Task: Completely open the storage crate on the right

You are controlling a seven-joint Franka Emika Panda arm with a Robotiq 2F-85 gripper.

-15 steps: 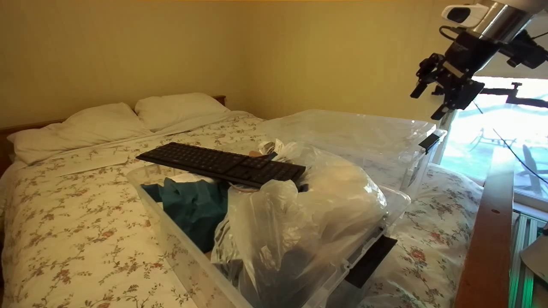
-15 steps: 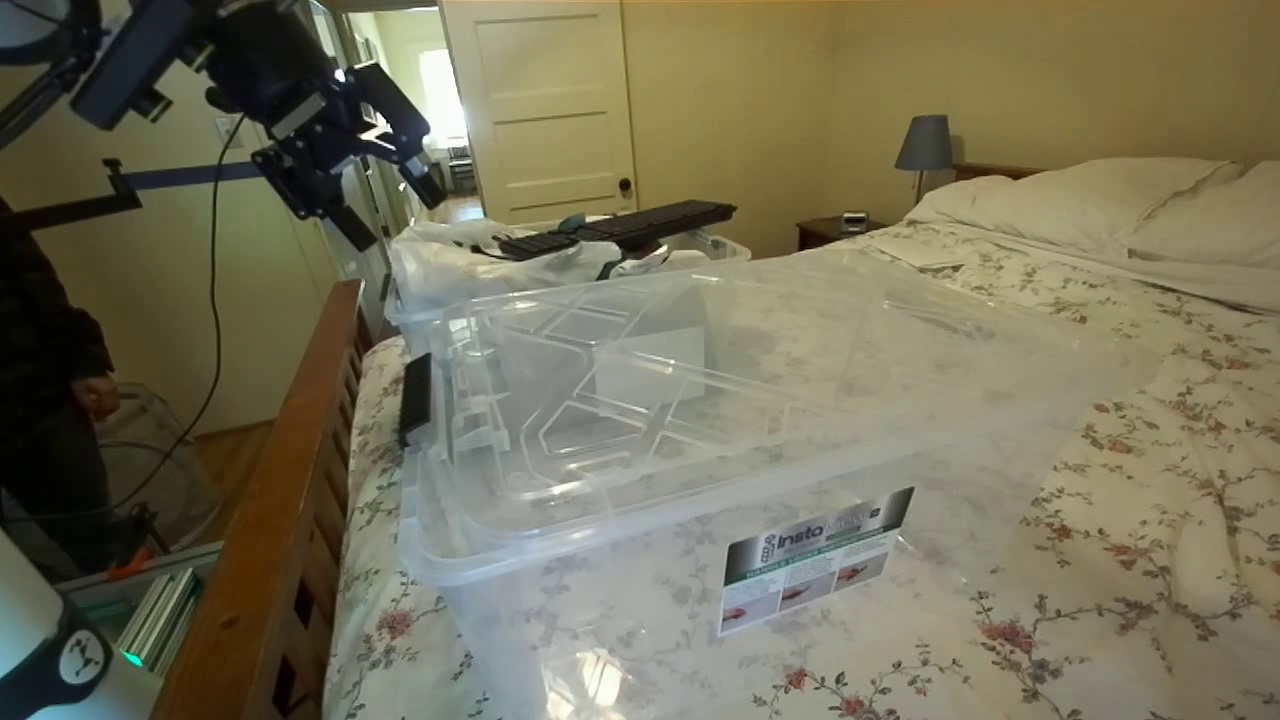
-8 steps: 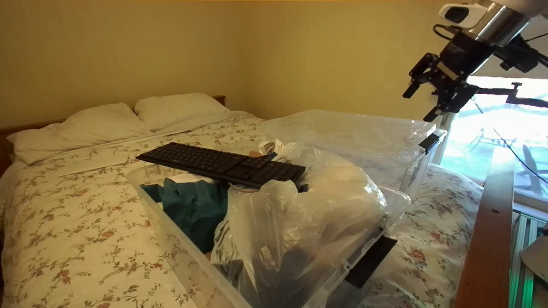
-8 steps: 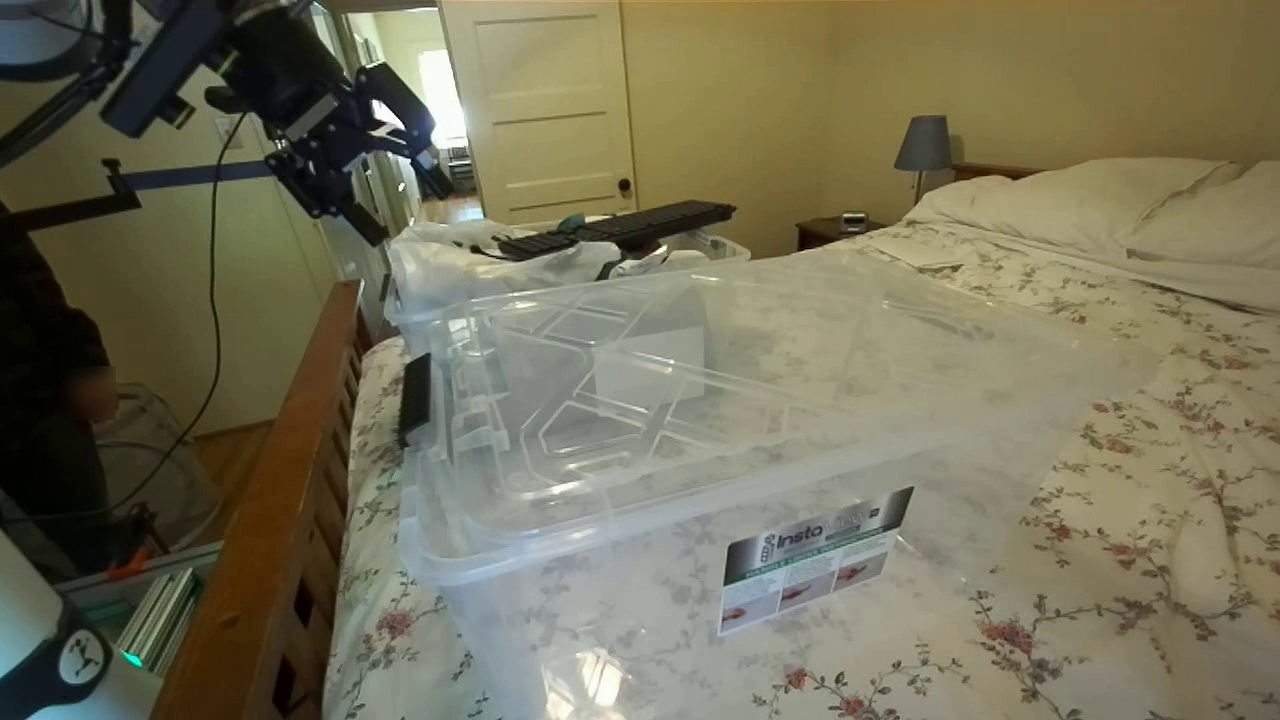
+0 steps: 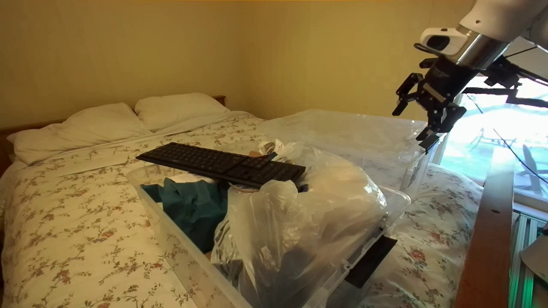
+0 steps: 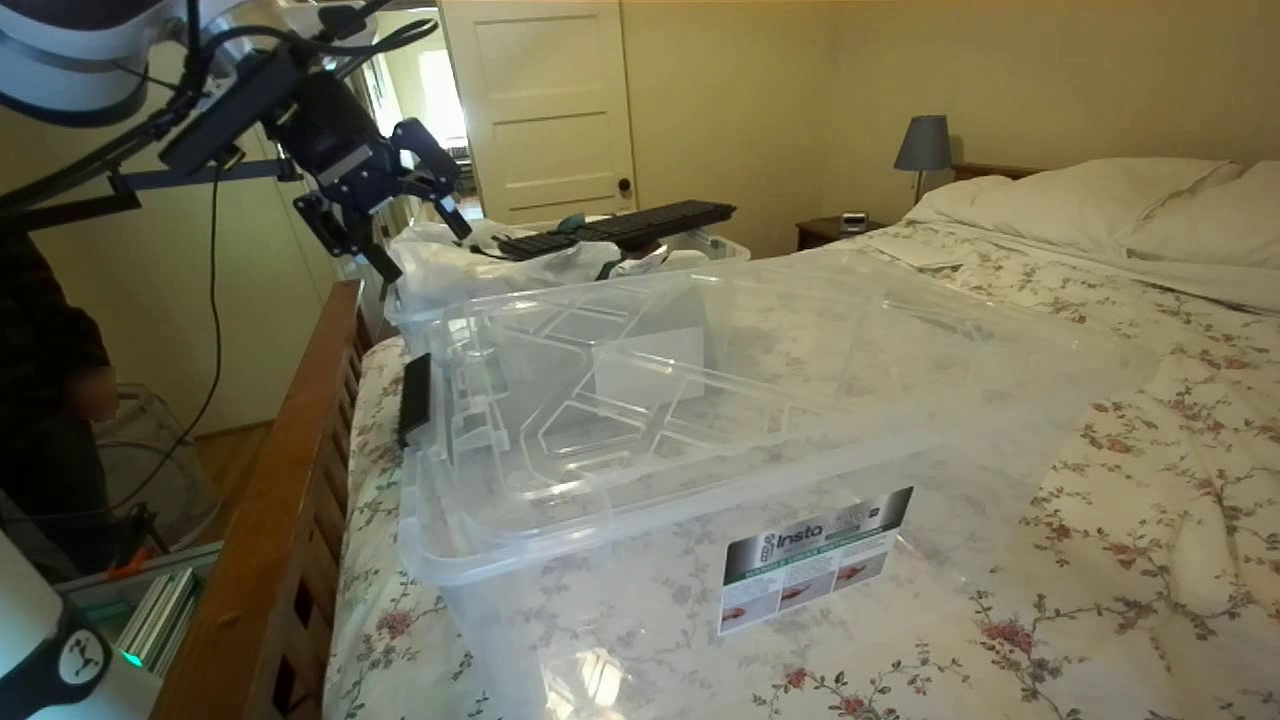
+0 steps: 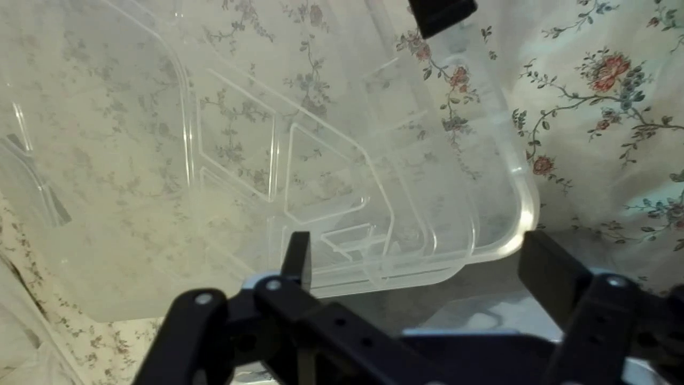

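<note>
Approach step, looks like: lid [image 6: 720,410] on; tool [image 7: 419,259] spread wide, gripping nothing, near lidded crate [image 6: 650,580], beside filled crate [image 5: 188,256]. Next calls for lining up on black latch [image 6: 415,399] (fastened? can't tell), then lifting lid.

Only word I can make out is "Insta", on the dark-and-silver top strip [image 6: 858,518] of the label [image 6: 815,562] stuck to the side of the clear storage crate [image 6: 600,600], in an exterior view. There's more lettering after it but it's washed out, plus a little symbol [image 6: 768,549] just left of it. Green band below has white text, way too tiny to read, then three small pictures [image 6: 793,587] in a row. Also there's a round white logo [image 6: 82,656] on the black band [image 6: 42,680] of the arm's white housing [image 6: 22,605].
</note>
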